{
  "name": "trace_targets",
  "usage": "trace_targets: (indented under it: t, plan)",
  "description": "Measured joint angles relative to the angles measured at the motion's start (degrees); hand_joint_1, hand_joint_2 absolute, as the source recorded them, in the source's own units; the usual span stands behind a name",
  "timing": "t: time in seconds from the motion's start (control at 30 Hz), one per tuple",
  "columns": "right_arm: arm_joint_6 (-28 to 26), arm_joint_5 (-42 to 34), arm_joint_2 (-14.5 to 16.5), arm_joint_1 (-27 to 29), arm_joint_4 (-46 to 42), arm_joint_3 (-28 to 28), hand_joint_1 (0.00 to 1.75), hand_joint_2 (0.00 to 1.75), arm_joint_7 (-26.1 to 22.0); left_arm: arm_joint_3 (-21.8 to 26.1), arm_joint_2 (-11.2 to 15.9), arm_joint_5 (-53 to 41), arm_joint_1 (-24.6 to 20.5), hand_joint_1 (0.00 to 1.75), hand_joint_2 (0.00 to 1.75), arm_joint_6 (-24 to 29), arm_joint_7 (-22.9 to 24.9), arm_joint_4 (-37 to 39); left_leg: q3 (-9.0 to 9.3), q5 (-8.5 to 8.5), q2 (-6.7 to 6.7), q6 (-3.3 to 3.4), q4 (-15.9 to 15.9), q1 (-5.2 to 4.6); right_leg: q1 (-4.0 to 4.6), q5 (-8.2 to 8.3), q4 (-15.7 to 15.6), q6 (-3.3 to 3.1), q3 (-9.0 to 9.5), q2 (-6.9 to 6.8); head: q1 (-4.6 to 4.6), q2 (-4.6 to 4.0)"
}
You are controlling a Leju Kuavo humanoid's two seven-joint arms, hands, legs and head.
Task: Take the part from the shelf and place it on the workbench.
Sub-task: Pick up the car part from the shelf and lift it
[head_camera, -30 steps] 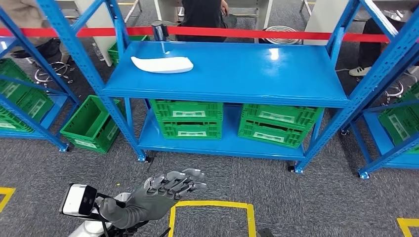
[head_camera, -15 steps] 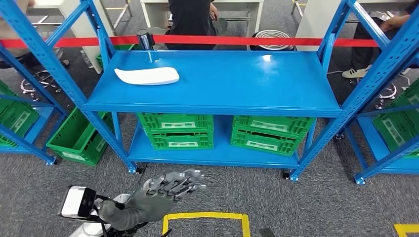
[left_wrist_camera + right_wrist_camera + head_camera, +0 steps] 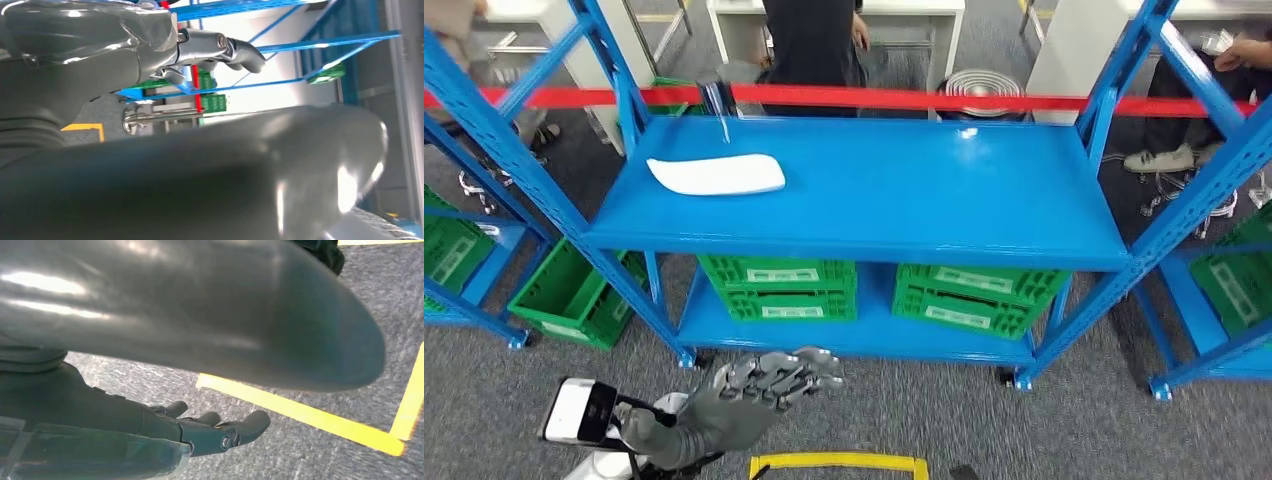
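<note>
— On the top blue shelf (image 3: 874,190), toward its left end, where is the part?
— The white part (image 3: 716,175) lies flat there, near the back-left corner post, untouched and well apart from both hands.
— How is the left arm posed?
— It reaches forward low in the head view, over the grey carpet (image 3: 524,400) in front of the rack. The left hand (image 3: 754,395) is held out palm up, fingers extended and slightly spread, holding nothing.
— And the right hand?
— In its wrist view the right hand (image 3: 200,432) hangs over the carpet beside a yellow floor line (image 3: 300,415), fingers loosely extended, empty.
— What else is around?
— Green crates (image 3: 874,290) sit on the lower shelf, red tape (image 3: 924,98) runs behind the rack, and a person in black (image 3: 809,40) sits beyond it.
</note>
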Motion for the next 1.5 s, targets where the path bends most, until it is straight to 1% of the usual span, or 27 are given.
trace_targets:
  t: [0.03,0.1,0.17,0.23,0.3,0.33,0.43,0.47,0.5,0.57,0.63,0.73,0.77,0.8,0.83,0.9,0.93,0.97,1.03,1.1,1.17,1.27,1.3,1.33,1.4,1.43,1.5]
  plan:
    - [-0.01,-0.01,0.01,0.01,0.0,0.0,0.0,0.0,-0.04,0.07,0.04,-0.03,0.04,0.0,0.0,-0.08,-0.02,-0.06,-0.15,-0.22,0.08,-0.24,0.24,0.05,-0.06,-0.02,0.06,-0.83,0.33,0.11,-0.14,0.01]
    - [-0.03,-0.01,0.04,0.05,0.0,0.0,0.0,0.0,-0.14,0.28,0.13,-0.21,0.12,0.0,0.0,-0.33,-0.08,-0.24,-1.52,-0.26,0.53,-0.79,3.0,0.35,-0.25,-0.42,-0.05,-1.84,1.08,0.27,-0.3,0.01]
    - [-0.07,-0.01,0.07,-0.05,0.01,0.01,0.0,0.0,-0.23,0.47,0.22,-0.44,0.22,0.0,0.0,-0.5,-0.17,-0.4,-5.76,-1.32,1.08,-1.64,9.7,0.75,-0.23,-1.21,-0.13,-2.45,2.04,0.34,-0.32,0.01]
    - [-0.17,0.0,0.08,-0.04,0.01,0.02,0.0,0.0,-0.23,0.54,0.32,-0.54,0.46,0.0,0.0,-0.51,-0.23,-0.44,-11.12,-4.09,1.33,-2.25,16.41,1.09,-0.13,-2.28,-0.14,-2.56,3.11,0.38,-0.33,0.01]
    - [-0.35,0.01,0.08,0.02,0.01,0.06,0.0,0.0,-0.23,0.6,0.39,-0.61,0.71,0.0,0.0,-0.5,-0.26,-0.44,-13.95,-4.81,1.44,-2.15,17.27,1.17,0.02,-3.49,-0.15,-2.51,4.61,0.49,-0.35,0.01]
    - [-0.45,0.01,0.09,0.01,0.01,0.09,0.0,0.0,-0.24,0.68,0.42,-0.67,0.78,0.0,0.0,-0.49,-0.28,-0.44,-13.98,-3.21,1.46,-1.72,14.9,1.09,0.18,-4.13,-0.19,-2.48,5.53,0.53,-0.35,0.01]
    - [-0.64,0.02,0.43,-0.19,-0.01,0.31,0.0,0.0,-0.24,1.15,0.52,-0.91,1.01,0.0,0.0,-0.48,-0.35,-0.51,-12.12,6.17,1.15,0.9,4.77,0.04,0.62,-6.02,-0.63,-2.24,7.88,0.66,-0.22,0.01]
    - [-0.66,0.02,0.55,-0.29,-0.02,0.4,0.0,0.0,-0.25,1.29,0.57,-0.94,1.06,0.0,0.0,-0.48,-0.39,-0.61,-11.49,7.94,1.07,1.58,2.89,-0.33,0.62,-6.45,-1.2,-2.05,8.38,0.71,-0.21,0.01]
    - [-0.67,0.02,0.67,-0.36,-0.02,0.48,0.0,0.0,-0.27,1.4,0.6,-0.97,1.12,0.0,0.0,-0.47,-0.43,-0.7,-10.99,8.42,0.96,1.98,1.81,-0.62,0.7,-6.41,-1.48,-1.66,8.99,0.72,-0.16,0.01]
    - [-0.68,0.03,0.69,-0.45,-0.03,0.57,0.0,0.0,-0.32,1.48,0.59,-1.02,1.15,0.0,0.0,-0.47,-0.49,-0.96,-8.82,8.01,0.99,2.41,0.05,-0.68,0.66,-5.98,-1.74,-1.02,10.16,0.55,-0.23,0.01]
    - [-0.68,0.04,0.67,-0.58,-0.02,0.67,0.0,0.0,-0.37,1.48,0.5,-1.05,1.15,0.0,0.0,-0.49,-0.53,-1.1,-6.66,7.94,0.89,2.8,-1.34,-0.48,0.66,-6.32,1.64,-0.99,9.14,0.43,-0.18,0.01]
    - [-0.68,0.05,0.47,-0.7,-0.02,0.8,0.0,0.0,-0.38,1.43,0.36,-1.07,1.25,0.0,0.0,-0.49,-0.54,-1.12,-5.53,7.05,0.67,2.78,-1.76,-0.38,0.66,-10.1,11.94,-1.66,1.62,0.42,-0.05,0.01]
    - [-0.68,0.05,0.36,-0.6,-0.02,0.83,0.0,0.0,-0.38,1.41,0.36,-1.07,1.34,0.0,0.0,-0.5,-0.54,-1.11,-5.25,6.63,0.49,2.65,-1.75,-0.39,0.64,-11.16,13.79,-1.64,-0.58,0.42,-0.05,0.01]
    - [-0.68,0.04,0.25,-0.49,-0.02,0.84,0.0,0.0,-0.38,1.4,0.36,-1.07,1.43,0.0,0.0,-0.51,-0.54,-1.11,-4.85,6.2,0.33,2.49,-1.73,-0.38,0.6,-11.07,13.57,-1.32,-1.77,0.41,-0.04,0.01]
    - [-0.67,0.04,0.15,-0.37,-0.02,0.85,0.0,0.0,-0.38,1.4,0.36,-1.07,1.52,0.0,0.0,-0.54,-0.52,-1.11,-4.33,5.72,0.22,2.28,-1.7,-0.38,0.54,-9.67,11.52,-0.69,-2.1,0.4,-0.03,0.01]
    - [-0.64,-0.04,0.01,-0.29,-0.01,0.88,0.0,0.0,-0.38,1.4,0.37,-1.07,1.62,0.0,0.0,-0.66,-0.38,-1.09,-3.29,4.66,0.15,1.7,-1.42,-0.44,0.41,-4.09,4.12,0.73,-0.93,0.3,-0.02,0.01]
    - [-0.61,-0.09,-0.01,-0.25,-0.01,0.9,0.0,0.0,-0.39,1.4,0.37,-1.06,1.64,0.0,0.0,-0.74,-0.26,-1.04,-3.05,4.12,0.13,1.36,-1.1,-0.53,0.46,-1.95,1.21,0.59,-0.31,0.22,-0.02,0.01]
    - [-0.58,-0.15,0.02,-0.19,0.01,0.92,0.0,0.0,-0.38,1.4,0.38,-1.05,1.65,0.0,0.0,-0.83,-0.14,-1.0,-3.02,3.61,0.12,1.01,-0.72,-0.63,0.53,-0.39,-0.47,0.01,0.12,0.19,-0.07,0.01]
    - [-0.48,-0.19,0.13,-0.11,0.02,0.95,0.0,0.0,-0.37,1.39,0.38,-1.01,1.69,0.0,0.0,-0.95,0.03,-0.94,-3.19,2.91,0.11,0.47,-0.12,-0.73,0.7,0.27,-0.88,-1.72,0.44,0.22,-0.12,0.01]
    - [-0.26,-0.21,0.26,-0.13,0.01,0.96,0.0,0.0,-0.37,1.39,0.37,-0.89,1.6,0.0,0.0,-1.02,0.23,-0.95,-3.7,2.21,0.39,-0.11,1.13,-0.6,0.41,0.45,-0.97,-2.27,1.01,0.29,-0.18,0.01]
    - [-0.02,-0.24,0.35,-0.21,0.01,0.96,0.0,0.0,-0.37,1.39,0.36,-0.69,1.46,0.0,0.0,-1.11,0.46,-0.96,-6.14,0.45,0.83,-1.09,5.84,-0.13,0.12,0.15,-1.1,-2.75,1.73,0.22,-0.33,0.01]
    - [0.27,-0.26,0.42,-0.12,0.01,0.98,0.0,0.0,-0.37,1.3,0.37,-0.41,1.43,0.0,0.0,-1.36,0.87,-0.88,-12.55,-3.01,1.26,-2.29,16.05,0.88,0.27,-0.45,-1.1,-3.25,2.26,-0.17,-0.42,0.01]
    - [0.33,-0.28,0.42,-0.06,0.01,1.0,0.0,0.0,-0.37,1.27,0.38,-0.29,1.43,0.0,0.0,-1.44,1.03,-0.86,-13.61,-2.77,1.41,-2.39,16.85,1.07,0.36,-0.63,-1.1,-3.27,2.42,-0.37,-0.43,0.01]
    - [0.35,-0.34,0.42,-0.02,0.01,1.01,0.0,0.0,-0.37,1.26,0.38,-0.16,1.42,0.0,0.0,-1.49,1.16,-0.85,-13.41,-1.36,1.56,-2.32,15.3,1.18,0.44,-0.81,-1.11,-3.25,2.66,-0.59,-0.43,0.01]
    - [0.37,-0.54,0.53,0.0,0.01,1.03,0.0,0.0,-0.41,1.28,0.38,0.1,1.32,0.0,0.0,-1.52,1.38,-0.87,-10.13,3.21,2.78,-1.45,7.32,0.9,0.61,-1.17,-1.18,-3.18,3.29,-1.11,-0.41,0.01]
    - [0.37,-0.68,0.64,0.01,0.01,1.03,0.0,0.0,-0.47,1.28,0.37,0.17,1.2,0.0,0.0,-1.53,1.48,-0.89,-8.51,4.63,3.68,-0.91,3.77,0.61,0.74,-1.32,-1.29,-3.07,3.56,-1.39,-0.36,0.01]
    - [0.36,-0.91,0.87,0.09,0.01,1.05,0.0,0.0,-0.6,1.29,0.36,0.25,0.93,0.0,0.0,-1.52,1.62,-0.95,-7.04,5.23,4.98,-0.04,0.48,-0.01,0.72,-1.61,-1.51,-2.64,3.89,-2.19,-0.31,0.01]
